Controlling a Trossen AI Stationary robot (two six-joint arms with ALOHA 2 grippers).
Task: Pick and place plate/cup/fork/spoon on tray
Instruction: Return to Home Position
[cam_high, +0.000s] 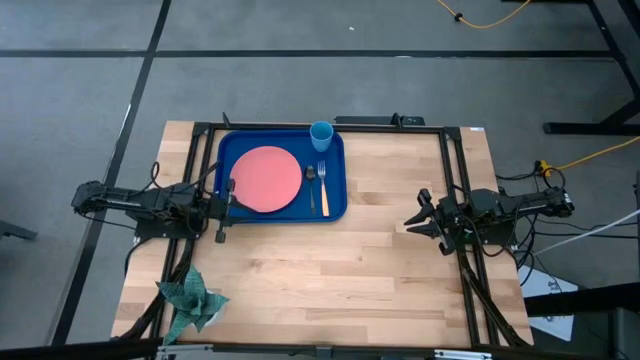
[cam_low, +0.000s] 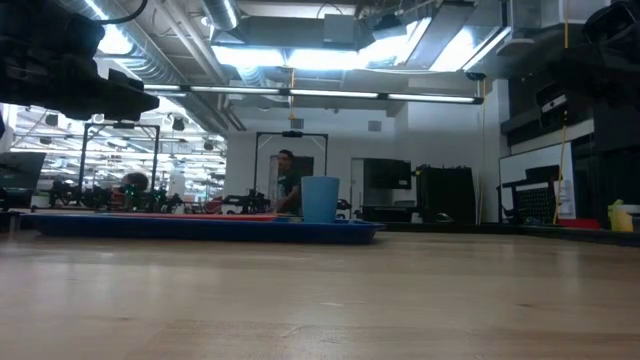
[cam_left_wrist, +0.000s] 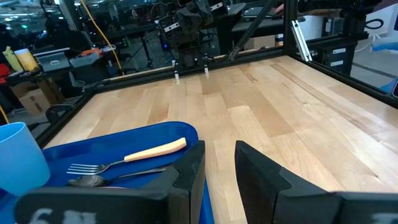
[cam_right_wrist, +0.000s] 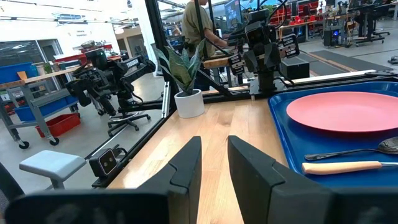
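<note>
**All set: arms head home**

Plate (cam_high: 267, 179), cup (cam_high: 321, 134), spoon (cam_high: 311, 186) and fork (cam_high: 323, 190) lie on the tray (cam_high: 228, 146). Left gripper (cam_high: 225, 210), beside its rim, and right gripper (cam_high: 416, 210), well apart, gape empty. Draw the left straight back, off the rim.

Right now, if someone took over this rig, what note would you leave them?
Left gripper: open, empty, at the left edge of the tray.
Right gripper: open, empty, over the bare table right of the tray.
On the tray: plate at left, spoon then fork to its right, cup in the high view's top-right corner.
Done: all four pieces placed.
Left: probably only parking both arms.
</note>
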